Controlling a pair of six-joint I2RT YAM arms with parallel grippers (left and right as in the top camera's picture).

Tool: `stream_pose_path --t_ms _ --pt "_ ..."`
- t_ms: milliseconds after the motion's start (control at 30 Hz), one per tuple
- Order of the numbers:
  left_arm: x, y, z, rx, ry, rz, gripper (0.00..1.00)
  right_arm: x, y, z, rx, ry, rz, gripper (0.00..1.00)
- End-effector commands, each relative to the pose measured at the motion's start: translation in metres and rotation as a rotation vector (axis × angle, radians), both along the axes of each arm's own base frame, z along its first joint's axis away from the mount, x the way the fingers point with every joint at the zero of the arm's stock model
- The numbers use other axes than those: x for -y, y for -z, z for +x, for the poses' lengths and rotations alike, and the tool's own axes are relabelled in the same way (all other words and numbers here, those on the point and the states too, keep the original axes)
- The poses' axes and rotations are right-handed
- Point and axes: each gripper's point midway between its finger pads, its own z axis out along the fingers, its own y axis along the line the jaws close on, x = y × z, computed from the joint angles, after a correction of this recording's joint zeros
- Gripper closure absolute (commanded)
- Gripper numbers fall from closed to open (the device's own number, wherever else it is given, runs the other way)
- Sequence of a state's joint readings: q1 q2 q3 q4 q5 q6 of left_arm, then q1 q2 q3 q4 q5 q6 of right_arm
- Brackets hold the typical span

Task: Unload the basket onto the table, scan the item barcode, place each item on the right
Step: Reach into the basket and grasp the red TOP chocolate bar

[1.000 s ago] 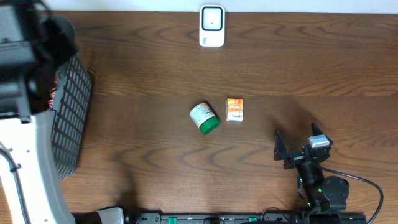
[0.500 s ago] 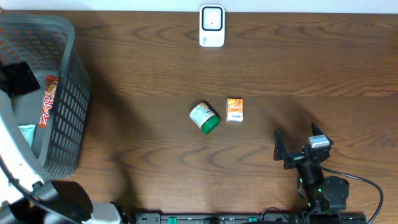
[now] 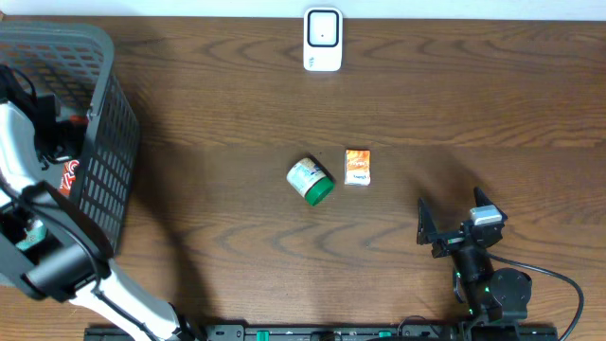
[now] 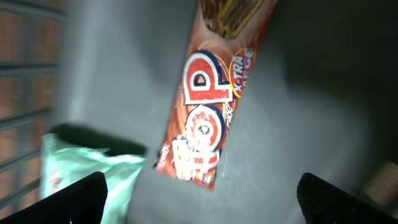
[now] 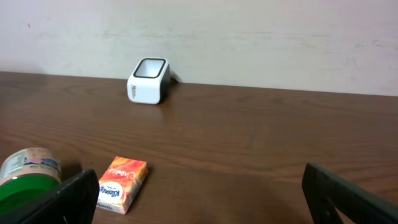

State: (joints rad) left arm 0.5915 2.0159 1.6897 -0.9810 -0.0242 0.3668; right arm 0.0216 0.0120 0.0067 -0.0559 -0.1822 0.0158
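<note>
You are looking at a dark brown wooden table (image 3: pixel 237 95) with a grey plastic mesh basket (image 3: pixel 106 123) standing at its left edge and a pale plaster wall (image 5: pixel 249 37) behind its far side. Near the middle of the table you can see a small white-labelled jar with a green lid (image 3: pixel 311 179) lying on its side, and a small orange cardboard carton (image 3: pixel 357 167) lying flat just beside it on the right, not touching. Inside the basket, a crumpled mint-green plastic packet (image 4: pixel 87 168) rests on the grey floor close to the mesh wall.
</note>
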Motion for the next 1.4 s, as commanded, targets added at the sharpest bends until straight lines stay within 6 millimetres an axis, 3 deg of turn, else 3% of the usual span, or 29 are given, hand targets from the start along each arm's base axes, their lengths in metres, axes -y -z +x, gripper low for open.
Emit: stream_pose_path --t_ms 0,233,467,733,933,1133,1200,1367 --pt "0.000 0.031 -0.004 -0.060 0.034 -0.046 0.02 0.000 0.000 0.000 -0.003 0.002 0.012 0.01" --pt "0.000 0.068 -0.003 -0.106 0.036 -0.084 0.02 0.000 0.000 0.000 -0.003 0.002 0.013 0.01" --pt "0.000 0.088 -0.003 -0.129 0.033 -0.103 0.00 0.000 0.000 0.000 -0.003 0.002 0.012 0.01" --pt "-0.006 0.090 -0.009 -0.141 0.018 -0.099 0.55 0.000 0.000 0.000 -0.003 0.002 0.013 0.01" --pt "-0.009 0.084 -0.014 -0.142 0.003 -0.102 0.64 0.000 0.000 0.000 -0.003 0.002 0.012 0.01" --pt "-0.015 0.037 -0.005 -0.045 -0.017 -0.036 0.72 0.000 0.000 0.000 -0.003 0.002 0.012 0.01" --pt "-0.017 0.000 -0.002 0.029 -0.029 0.014 0.72 0.000 0.000 0.000 -0.003 0.002 0.013 0.01" --pt "-0.016 -0.068 -0.001 0.180 -0.064 0.098 0.72 0.000 0.000 0.000 -0.003 0.002 0.012 0.01"
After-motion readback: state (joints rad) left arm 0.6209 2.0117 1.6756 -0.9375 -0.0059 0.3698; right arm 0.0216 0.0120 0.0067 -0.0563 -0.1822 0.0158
